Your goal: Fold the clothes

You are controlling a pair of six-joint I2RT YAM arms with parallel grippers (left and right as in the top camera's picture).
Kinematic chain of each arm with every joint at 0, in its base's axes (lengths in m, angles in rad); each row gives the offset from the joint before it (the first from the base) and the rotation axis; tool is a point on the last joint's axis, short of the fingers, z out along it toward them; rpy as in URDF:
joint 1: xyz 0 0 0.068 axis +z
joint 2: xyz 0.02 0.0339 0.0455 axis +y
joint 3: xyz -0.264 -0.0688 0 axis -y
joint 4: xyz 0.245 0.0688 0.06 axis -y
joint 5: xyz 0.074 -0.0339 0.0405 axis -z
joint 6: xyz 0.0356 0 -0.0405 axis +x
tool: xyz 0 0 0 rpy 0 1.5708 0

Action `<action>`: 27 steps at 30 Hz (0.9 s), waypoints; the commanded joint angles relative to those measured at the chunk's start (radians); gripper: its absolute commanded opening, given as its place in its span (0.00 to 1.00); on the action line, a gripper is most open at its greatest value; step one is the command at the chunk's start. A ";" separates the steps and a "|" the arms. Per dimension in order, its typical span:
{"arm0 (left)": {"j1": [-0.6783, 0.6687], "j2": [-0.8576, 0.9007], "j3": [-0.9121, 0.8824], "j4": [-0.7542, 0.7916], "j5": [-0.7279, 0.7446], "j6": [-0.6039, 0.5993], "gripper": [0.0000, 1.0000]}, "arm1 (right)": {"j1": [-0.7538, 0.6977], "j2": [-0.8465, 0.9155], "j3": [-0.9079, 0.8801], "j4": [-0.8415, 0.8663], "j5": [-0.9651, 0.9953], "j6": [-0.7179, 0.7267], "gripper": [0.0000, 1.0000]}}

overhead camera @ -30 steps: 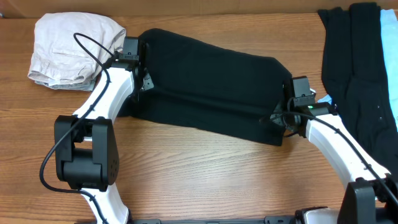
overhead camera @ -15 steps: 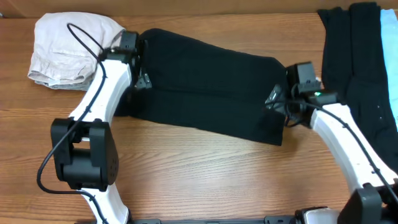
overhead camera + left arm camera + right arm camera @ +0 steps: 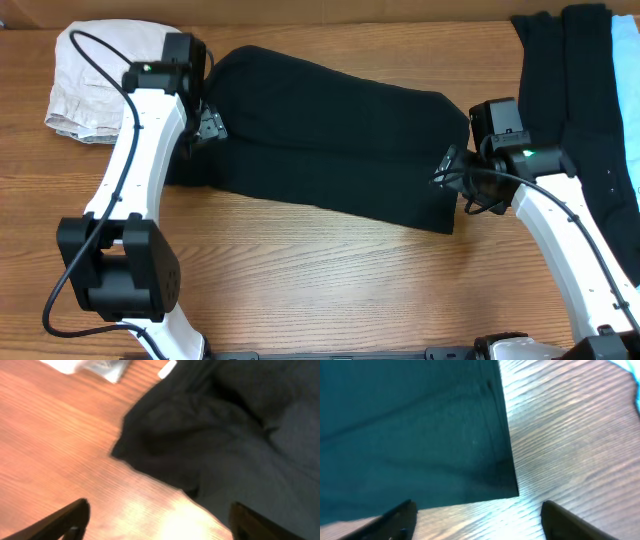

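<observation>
Black folded fabric garment (image 3: pixel 330 140) lies flat mid-table, long axis running 10 to 4 o'clock. Left gripper (image 3: pixel 208 124) sits at its 9 o'clock end, jaws released wide, nothing between them. In the left wrist view its left finger is over bare wood, and the right one is over the garment's rumpled edge. Small white label (image 3: pixel 167 369) shows at that edge, up at 12. Right gripper (image 3: pixel 447 172) is at the garment's 3 o'clock edge, also spread and empty. Its wrist view shows a clean square cloth corner with bare wood at 3 o'clock. Pale beige crumpled garment (image 3: pixel 100 85) is at 10 o'clock, beside the left arm. Pile of black garments (image 3: pixel 565 120) and a light-blue garment (image 3: pixel 627 70) are at 2–3 o'clock, near the right arm. Brown wooden table (image 3: pixel 330 290): bare strip along the whole 6 o'clock side.
</observation>
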 commanded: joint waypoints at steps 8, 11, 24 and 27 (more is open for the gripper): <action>0.000 0.001 -0.333 0.506 0.053 0.139 0.04 | -0.006 0.071 -0.143 0.235 -0.002 -0.006 0.20; 0.001 0.001 -0.371 0.516 0.026 0.144 0.04 | -0.006 0.092 -0.159 0.249 -0.013 -0.006 0.09; 0.001 0.001 -0.462 0.534 -0.102 0.124 0.07 | -0.006 0.134 -0.307 0.387 -0.084 -0.002 0.04; 0.001 0.001 -0.462 0.532 -0.102 0.124 0.07 | -0.006 0.134 -0.345 0.423 -0.105 -0.002 0.04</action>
